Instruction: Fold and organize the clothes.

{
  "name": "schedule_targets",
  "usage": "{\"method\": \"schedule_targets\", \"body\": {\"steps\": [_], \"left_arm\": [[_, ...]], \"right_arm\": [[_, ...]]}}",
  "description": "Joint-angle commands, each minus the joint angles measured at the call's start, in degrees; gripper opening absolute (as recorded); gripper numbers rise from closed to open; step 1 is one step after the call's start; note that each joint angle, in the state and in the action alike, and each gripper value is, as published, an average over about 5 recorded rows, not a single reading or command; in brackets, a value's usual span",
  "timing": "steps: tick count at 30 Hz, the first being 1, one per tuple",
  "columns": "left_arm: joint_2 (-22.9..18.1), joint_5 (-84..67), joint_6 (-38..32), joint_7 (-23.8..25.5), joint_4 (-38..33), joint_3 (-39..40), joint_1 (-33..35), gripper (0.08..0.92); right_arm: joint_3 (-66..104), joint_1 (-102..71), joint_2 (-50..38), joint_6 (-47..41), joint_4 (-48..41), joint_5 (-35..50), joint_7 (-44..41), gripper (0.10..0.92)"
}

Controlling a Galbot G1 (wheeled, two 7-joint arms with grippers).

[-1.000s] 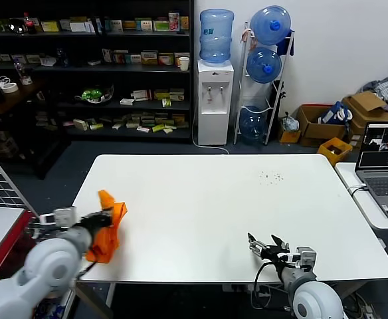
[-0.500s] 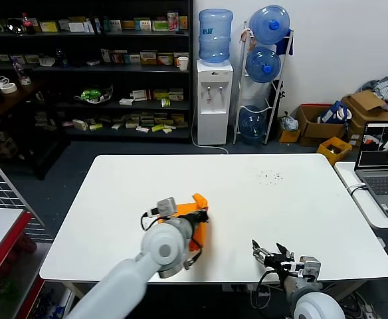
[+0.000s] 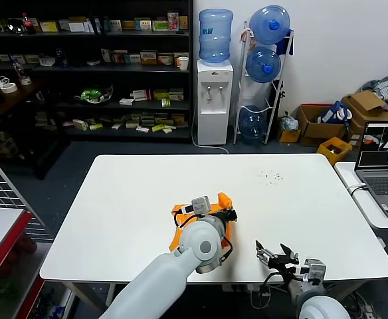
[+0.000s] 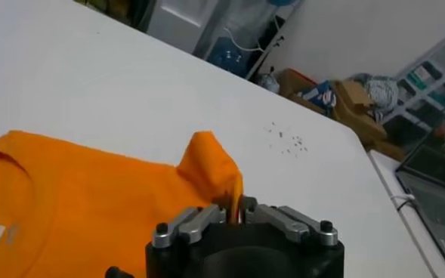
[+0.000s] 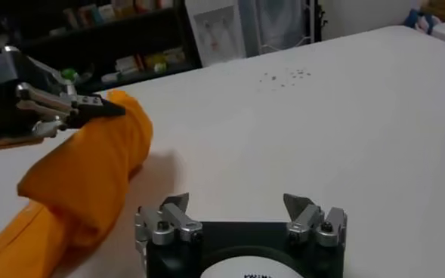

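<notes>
In the head view the left arm reaches across the white tabletop [image 3: 134, 193] to its middle, the left gripper [image 3: 228, 214] over the orange T-shirt [image 3: 219, 203]. The right gripper [image 3: 275, 255] sits low at the near edge, open tabletop around it. The left wrist view shows narrow fingers [image 4: 207, 217] pinching a raised fold of shirt. The right wrist view shows its fingers [image 5: 173, 210] spread wide, empty.
</notes>
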Motion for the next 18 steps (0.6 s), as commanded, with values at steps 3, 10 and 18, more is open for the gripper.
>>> {"method": "schedule_targets", "body": {"steps": [3, 10, 18], "left_arm": [[8.05, 16.14, -2.98, 15.17, -12.61, -7.71, 12.13, 0.333], [17.56, 39.0, -23.1, 41.31, -20.34, -28.89, 39.23, 0.541], [11.35, 51.62, -46.14, 56.39, -16.61, -44.42, 58.26, 0.754]], "right_arm": [[13.21, -15.72, -9.6, 9.43, 11.55, -5.59, -14.81, 0.823], [15.86, -12.24, -5.11, 21.32, 6.83, -8.33, -20.13, 0.823], [12.33, -9.9, 3.68, 30.65, -2.04, -18.95, -23.87, 0.823]]}}
